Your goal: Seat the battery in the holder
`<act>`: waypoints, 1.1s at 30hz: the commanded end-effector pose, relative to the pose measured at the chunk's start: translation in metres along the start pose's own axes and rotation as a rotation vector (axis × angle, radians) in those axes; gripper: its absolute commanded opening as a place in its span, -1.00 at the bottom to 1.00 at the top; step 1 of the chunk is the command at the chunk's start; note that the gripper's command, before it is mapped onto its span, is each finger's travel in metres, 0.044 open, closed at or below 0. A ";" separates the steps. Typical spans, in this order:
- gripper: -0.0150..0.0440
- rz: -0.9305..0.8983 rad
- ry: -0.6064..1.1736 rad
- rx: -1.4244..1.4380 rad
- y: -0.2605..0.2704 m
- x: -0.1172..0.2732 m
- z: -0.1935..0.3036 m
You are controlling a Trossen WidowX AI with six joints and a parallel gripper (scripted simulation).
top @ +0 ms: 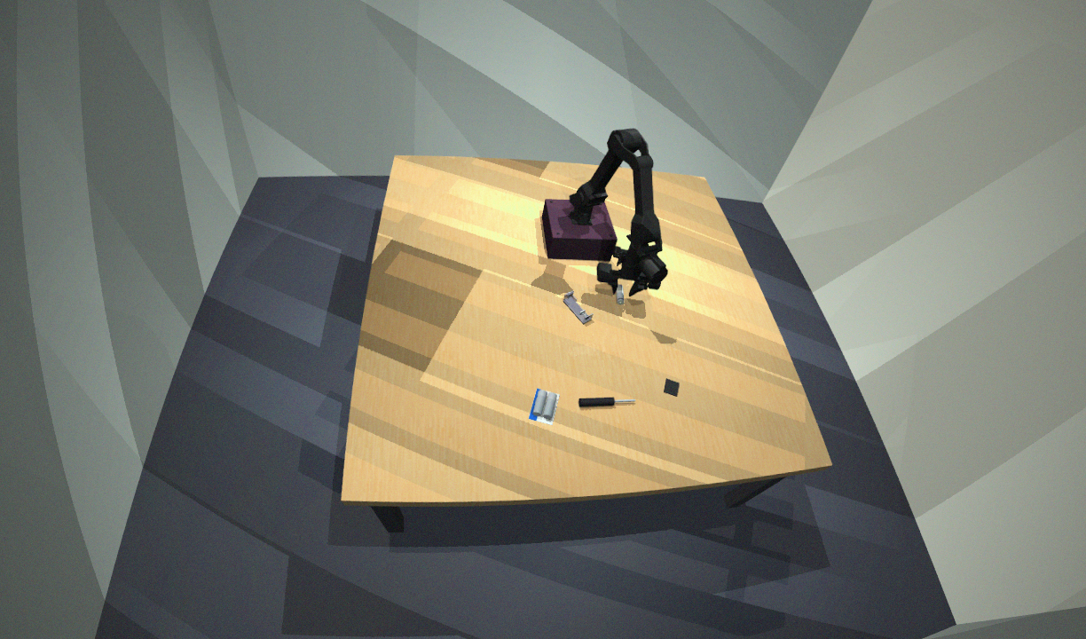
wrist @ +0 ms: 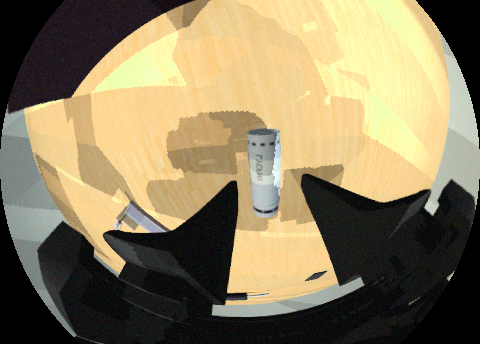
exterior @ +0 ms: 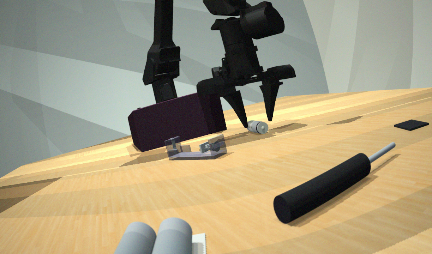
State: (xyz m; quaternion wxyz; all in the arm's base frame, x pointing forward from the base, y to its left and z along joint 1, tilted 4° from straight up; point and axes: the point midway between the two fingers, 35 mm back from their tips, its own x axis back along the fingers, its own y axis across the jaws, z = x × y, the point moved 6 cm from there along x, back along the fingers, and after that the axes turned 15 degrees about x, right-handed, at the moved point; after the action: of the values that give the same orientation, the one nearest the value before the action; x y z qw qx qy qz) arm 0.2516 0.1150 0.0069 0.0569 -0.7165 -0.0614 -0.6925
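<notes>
Nearest the exterior camera, a pack of two grey cells (exterior: 157, 236) lay on a blue-and-white card at the front of the table (top: 452, 461); no print on the card could be read. Just behind it to the right lay a screwdriver (exterior: 321, 187) with a black handle and a thin grey shaft pointing away to the right. Farther right sat a small flat black square (exterior: 411, 124).

Toward the middle of the table stood the holder (exterior: 195, 148), a pale translucent tray with its coil spring at the right end and the lip block at the left end. Nothing lay in it.

The battery (exterior: 257, 126) rested on its side on the table, to the right of the holder and a little beyond it, apart from it. In the wrist view it was a light grey cylinder with a darker band near one end; faint marks on its casing were too blurred to read.

The gripper (exterior: 257, 124) hung point-down over the battery, jaws about half open and holding nothing. Its fingers (exterior: 237, 107) stood one on each side of the battery with their tips close to the table. I could not tell whether the left tip touched the casing.

Behind stood the dark purple base block (exterior: 176, 121) carrying the arm.
</notes>
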 end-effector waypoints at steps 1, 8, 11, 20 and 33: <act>0.29 -0.007 -0.010 0.006 0.001 -0.009 -0.003; 0.03 -0.007 -0.010 0.006 0.001 -0.012 -0.004; -0.11 -0.007 -0.010 0.006 0.001 -0.012 -0.004; -0.26 -0.007 -0.010 0.006 0.001 -0.012 -0.004; -0.26 -0.007 -0.009 -0.035 0.003 0.038 -0.002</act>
State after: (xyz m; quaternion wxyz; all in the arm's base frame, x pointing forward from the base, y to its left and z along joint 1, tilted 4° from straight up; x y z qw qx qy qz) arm 0.2522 0.1148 0.0443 0.0558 -0.7154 -0.0617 -0.6938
